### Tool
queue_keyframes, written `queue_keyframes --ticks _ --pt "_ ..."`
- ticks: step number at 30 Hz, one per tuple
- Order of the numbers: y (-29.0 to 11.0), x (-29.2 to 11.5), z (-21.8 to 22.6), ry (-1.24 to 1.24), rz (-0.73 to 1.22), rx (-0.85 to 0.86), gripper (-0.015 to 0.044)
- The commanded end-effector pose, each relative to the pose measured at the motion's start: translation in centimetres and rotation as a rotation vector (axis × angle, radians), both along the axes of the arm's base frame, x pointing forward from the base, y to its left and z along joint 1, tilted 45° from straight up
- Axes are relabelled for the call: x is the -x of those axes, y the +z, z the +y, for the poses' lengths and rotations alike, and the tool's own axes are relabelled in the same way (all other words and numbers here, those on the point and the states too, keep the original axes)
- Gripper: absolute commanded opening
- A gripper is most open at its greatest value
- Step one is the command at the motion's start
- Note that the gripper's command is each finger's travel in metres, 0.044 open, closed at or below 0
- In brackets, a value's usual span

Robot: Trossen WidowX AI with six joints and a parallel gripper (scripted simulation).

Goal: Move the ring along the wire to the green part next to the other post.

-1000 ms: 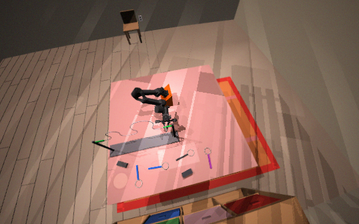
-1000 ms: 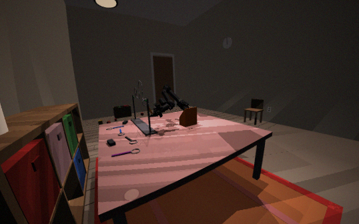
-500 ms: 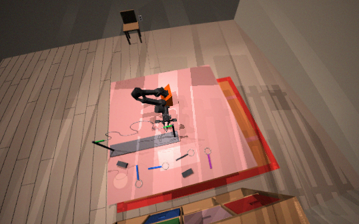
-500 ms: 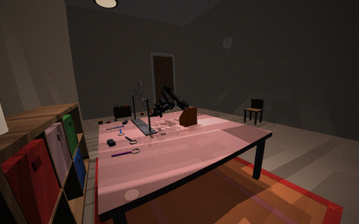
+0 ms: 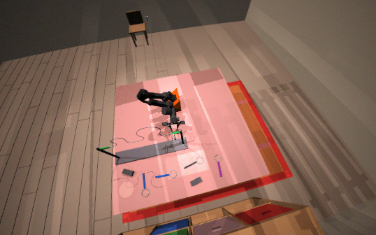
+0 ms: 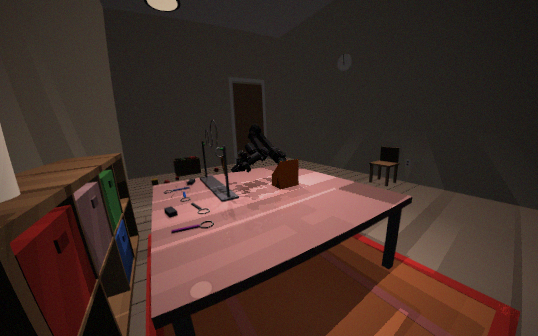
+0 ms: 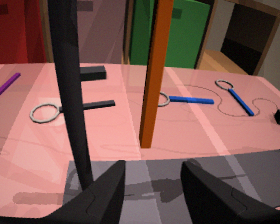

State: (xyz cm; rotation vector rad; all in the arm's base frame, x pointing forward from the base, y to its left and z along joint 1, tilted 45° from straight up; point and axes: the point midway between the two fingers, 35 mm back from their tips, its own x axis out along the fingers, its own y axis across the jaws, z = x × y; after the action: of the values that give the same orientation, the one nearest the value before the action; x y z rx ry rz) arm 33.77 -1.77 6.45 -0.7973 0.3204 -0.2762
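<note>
Black parallel-jaw gripper (image 7: 151, 192) released, jaws parted, nothing between them. Long orange bar handle (image 7: 157, 56) hangs upright just beyond the fingertips, clear of both. Its ring sits on the green wire section (image 5: 175, 133) beside the black post (image 7: 71, 70) toward the desk's right edge, above the grey base plate (image 5: 147, 152).
</note>
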Motion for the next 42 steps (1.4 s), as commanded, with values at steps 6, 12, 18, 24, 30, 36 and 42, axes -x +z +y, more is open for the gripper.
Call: queue_keyframes --ticks 6,12,18,24,30,36,42 --pt "0.3 2.0 0.6 -0.003 -0.002 -0.002 0.016" --pt "0.3 2.0 0.6 -0.003 -0.002 -0.002 0.016" --pt "0.3 2.0 0.6 -0.003 -0.002 -0.002 0.016" --pt "0.5 2.6 1.0 0.005 0.017 0.006 0.0239" --pt "1.0 5.8 1.9 0.021 0.078 0.035 0.0396" --pt "0.9 7.2 2.0 0.027 0.101 0.05 0.044" --pt "0.9 7.2 2.0 0.027 0.101 0.05 0.044"
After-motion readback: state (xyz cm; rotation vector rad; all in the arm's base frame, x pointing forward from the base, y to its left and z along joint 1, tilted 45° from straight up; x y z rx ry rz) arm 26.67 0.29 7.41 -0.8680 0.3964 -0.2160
